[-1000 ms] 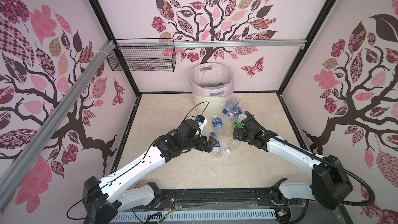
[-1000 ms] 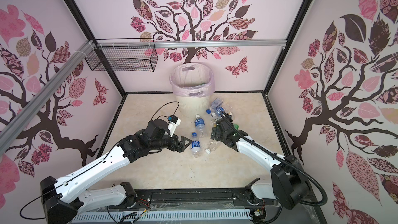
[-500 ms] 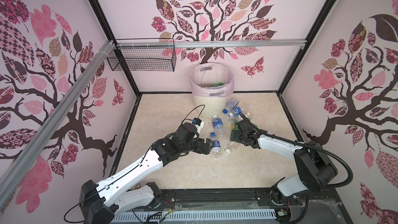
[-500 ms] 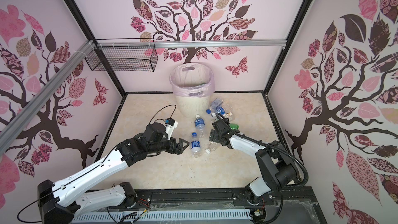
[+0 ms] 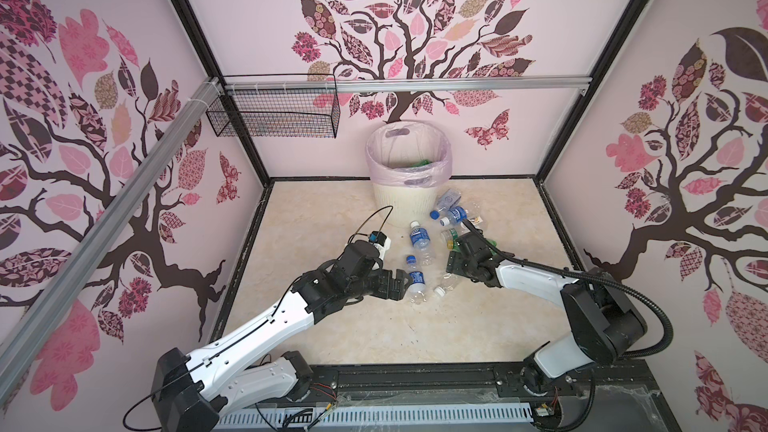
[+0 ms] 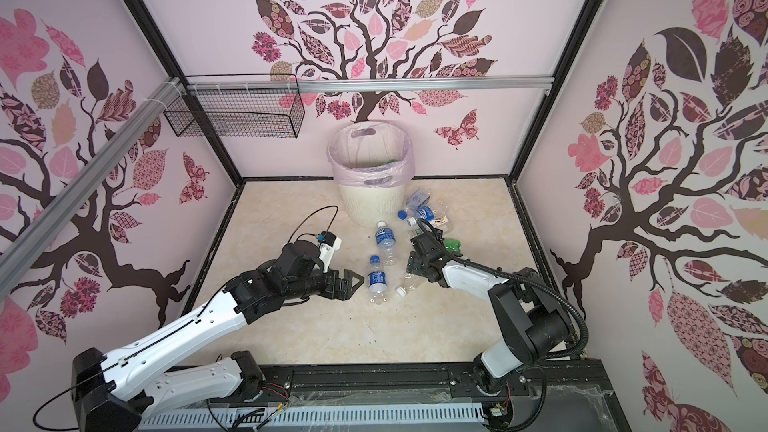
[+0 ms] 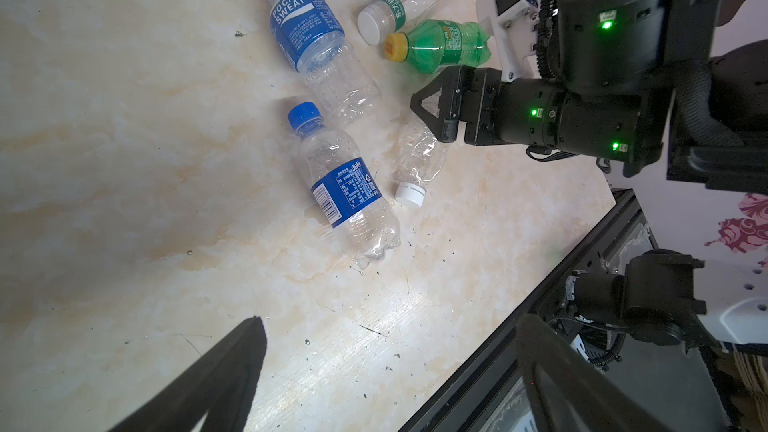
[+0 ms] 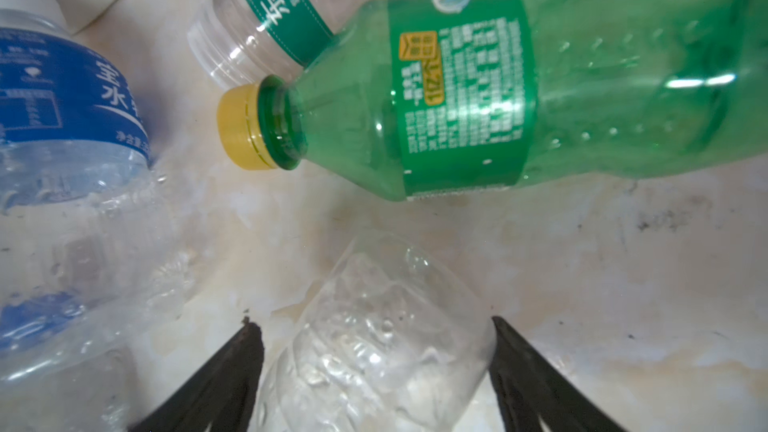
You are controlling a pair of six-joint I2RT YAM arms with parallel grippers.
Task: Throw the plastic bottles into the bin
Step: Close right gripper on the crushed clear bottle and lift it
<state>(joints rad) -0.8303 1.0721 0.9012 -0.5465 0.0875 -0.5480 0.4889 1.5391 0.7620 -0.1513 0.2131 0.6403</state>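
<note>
Lowered over the crumpled clear bottle [image 8: 376,351], the right hand [image 8: 374,322] straddles it, fingers [image 8: 232,367] apart; closing may squirt the slick body sideways.

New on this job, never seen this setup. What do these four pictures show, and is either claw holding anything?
Two white-and-black robot arms work in a walled booth. Both top views look down on everything; each wrist view looks past one arm's claw. Plastic bottles lie on the beige marble-patterned floor beside the cream ribbed plastic bin with a pink liner, among them a green yellow-capped bottle and a clear blue-labelled, blue-capped bottle. The left gripper is open and empty. The right gripper has its jaws apart around a crumpled clear white-capped bottle, which lies on the floor.
</note>
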